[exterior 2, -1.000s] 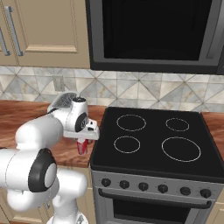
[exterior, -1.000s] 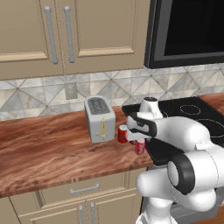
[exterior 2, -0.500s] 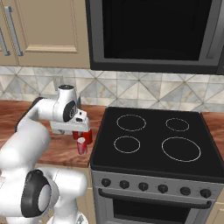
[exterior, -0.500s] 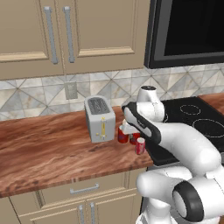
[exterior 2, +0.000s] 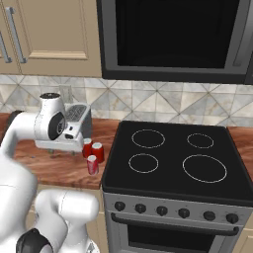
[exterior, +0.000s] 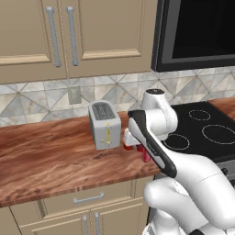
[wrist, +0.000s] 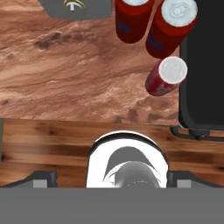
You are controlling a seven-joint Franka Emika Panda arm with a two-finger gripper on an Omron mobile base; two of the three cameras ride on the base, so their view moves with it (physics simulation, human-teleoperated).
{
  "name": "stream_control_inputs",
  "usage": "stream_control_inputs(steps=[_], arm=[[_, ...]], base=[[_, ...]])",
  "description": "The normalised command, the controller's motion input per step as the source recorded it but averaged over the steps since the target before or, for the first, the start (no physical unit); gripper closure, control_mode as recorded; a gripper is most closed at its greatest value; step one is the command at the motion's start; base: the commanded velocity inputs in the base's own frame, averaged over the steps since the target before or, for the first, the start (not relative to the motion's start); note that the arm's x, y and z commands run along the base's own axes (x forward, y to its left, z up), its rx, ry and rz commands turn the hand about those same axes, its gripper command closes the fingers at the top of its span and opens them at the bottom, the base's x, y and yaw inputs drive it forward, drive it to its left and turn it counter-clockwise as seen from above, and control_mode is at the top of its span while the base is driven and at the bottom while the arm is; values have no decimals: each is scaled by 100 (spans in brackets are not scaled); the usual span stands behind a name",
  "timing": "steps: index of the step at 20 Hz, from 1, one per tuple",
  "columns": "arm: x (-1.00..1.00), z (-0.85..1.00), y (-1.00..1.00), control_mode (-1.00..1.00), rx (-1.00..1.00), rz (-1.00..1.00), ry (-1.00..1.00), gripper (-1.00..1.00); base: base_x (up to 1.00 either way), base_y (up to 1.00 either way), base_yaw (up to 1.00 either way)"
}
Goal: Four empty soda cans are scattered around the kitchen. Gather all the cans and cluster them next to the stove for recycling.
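Note:
Three red soda cans with silvery tops stand close together on the wooden counter by the left edge of the stove (exterior 2: 173, 158): one at the back (exterior 2: 87, 147), one beside it (exterior 2: 98, 152) and one nearer the front (exterior 2: 92, 164). From above, the hand view gives the same cluster as can (wrist: 131, 17), can (wrist: 173, 26) and can (wrist: 166, 76), with the stove's black edge (wrist: 201, 87) right of them. My gripper (exterior 2: 62, 145) hangs open and empty above the counter, left of the cans and in front of the toaster. Its spread fingertips (wrist: 43, 178) hold nothing.
A silver toaster (exterior: 104, 125) stands on the counter just behind and left of the cans. The black microwave (exterior 2: 173, 34) hangs over the stove, with cabinets (exterior: 59, 36) above the counter. My own arm hides most of the cans in the left base view.
The hand has drawn up and to the left, away from the front can, which stays standing by the stove. The jaws have spread slightly wider.

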Motion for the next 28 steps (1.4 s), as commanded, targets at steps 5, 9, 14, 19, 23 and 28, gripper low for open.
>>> stream_control_inputs(steps=[5, 9, 14, 19, 23, 28], arm=[[-67, 0, 0, -100, 0, 0, -1, -100], [-59, 0, -3, -100, 0, -3, 0, -100], [-19, 0, 0, 100, 0, -3, 0, -100], [0, 0, 0, 100, 0, 0, 0, -100], [0, 0, 0, 100, 0, 0, 0, -100], [0, 0, 0, 100, 0, 0, 0, -100]], base=[[0, 0, 0], [0, 0, 0], [-32, 0, 0], [-100, 0, 1], [-47, 21, 43], [-1, 20, 92]])
